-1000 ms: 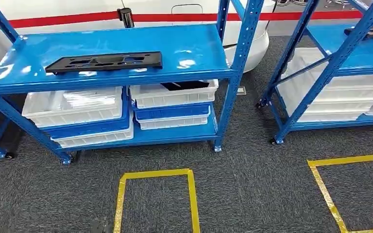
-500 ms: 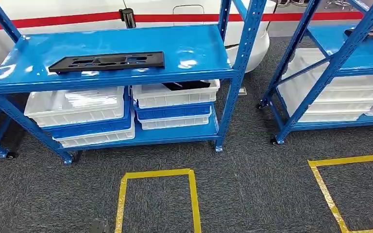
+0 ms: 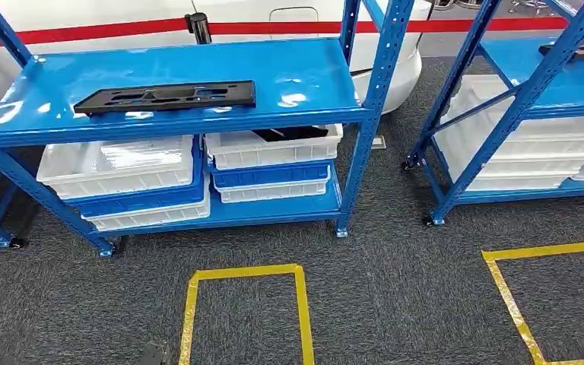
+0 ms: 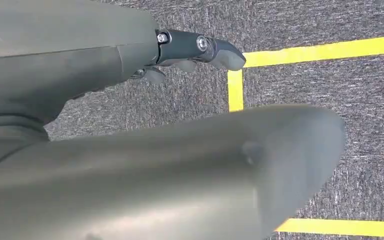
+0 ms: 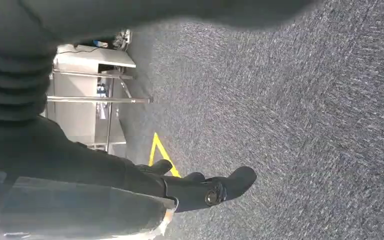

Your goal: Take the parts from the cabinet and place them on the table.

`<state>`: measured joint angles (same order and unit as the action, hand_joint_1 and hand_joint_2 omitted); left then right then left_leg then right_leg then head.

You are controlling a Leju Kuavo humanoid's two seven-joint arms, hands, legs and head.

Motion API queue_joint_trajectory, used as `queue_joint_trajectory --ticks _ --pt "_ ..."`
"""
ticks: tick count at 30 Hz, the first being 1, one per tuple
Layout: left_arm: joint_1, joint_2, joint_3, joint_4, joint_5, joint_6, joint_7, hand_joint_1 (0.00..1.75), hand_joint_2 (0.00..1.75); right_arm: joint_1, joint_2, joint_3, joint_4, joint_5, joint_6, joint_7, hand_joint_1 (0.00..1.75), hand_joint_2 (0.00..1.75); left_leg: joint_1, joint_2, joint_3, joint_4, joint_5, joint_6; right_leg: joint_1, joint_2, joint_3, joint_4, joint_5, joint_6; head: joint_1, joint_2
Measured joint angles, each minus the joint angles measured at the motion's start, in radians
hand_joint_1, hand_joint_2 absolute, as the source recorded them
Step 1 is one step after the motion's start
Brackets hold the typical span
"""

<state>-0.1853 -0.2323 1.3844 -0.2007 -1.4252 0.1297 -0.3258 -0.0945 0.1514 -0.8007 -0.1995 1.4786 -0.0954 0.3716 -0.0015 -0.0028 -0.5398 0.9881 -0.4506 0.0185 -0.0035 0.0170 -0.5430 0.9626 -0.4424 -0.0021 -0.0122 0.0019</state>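
— While both hands hang low, where is the part?

— The black flat part (image 3: 166,97) lies on the top shelf of the blue cabinet (image 3: 296,61), near the front edge, far ahead of the fingers and above them. Bare shelf surface is on its right side and behind it.

— And under it?

— On the lower shelf stand the white bins (image 3: 118,166), stacked on blue ones. One white bin (image 3: 274,146) on the right holds something dark; I cannot tell what it is. A second blue rack (image 3: 517,99) stands apart on the right, with a strip of grey carpet (image 3: 395,251) between the two frames.

— Is there room in front of the cabinet?

— Yes, open carpet, with a yellow tape square (image 3: 245,312) before the cabinet and another one (image 3: 555,300) before the second rack.

— The hands?

— The left hand (image 4: 190,50) holds nothing; its fingers are loosely stretched above the carpet, just beside a corner of yellow tape. The right hand (image 5: 200,190) holds nothing also, fingers a little bent and apart, over plain carpet.
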Motion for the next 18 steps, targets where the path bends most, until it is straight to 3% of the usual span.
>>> queue_joint_trajectory --ticks 18 --pt "-0.001 0.0 0.0 0.0 0.0 0.0 0.0 0.0 0.0 0.0 0.0 0.0 0.0 0.0 0.0 -0.002 0.0 0.0 0.0 0.0 0.0 0.0 0.0 0.0 0.0 0.0 0.0 0.0 0.0 0.0 0.0 0.0"
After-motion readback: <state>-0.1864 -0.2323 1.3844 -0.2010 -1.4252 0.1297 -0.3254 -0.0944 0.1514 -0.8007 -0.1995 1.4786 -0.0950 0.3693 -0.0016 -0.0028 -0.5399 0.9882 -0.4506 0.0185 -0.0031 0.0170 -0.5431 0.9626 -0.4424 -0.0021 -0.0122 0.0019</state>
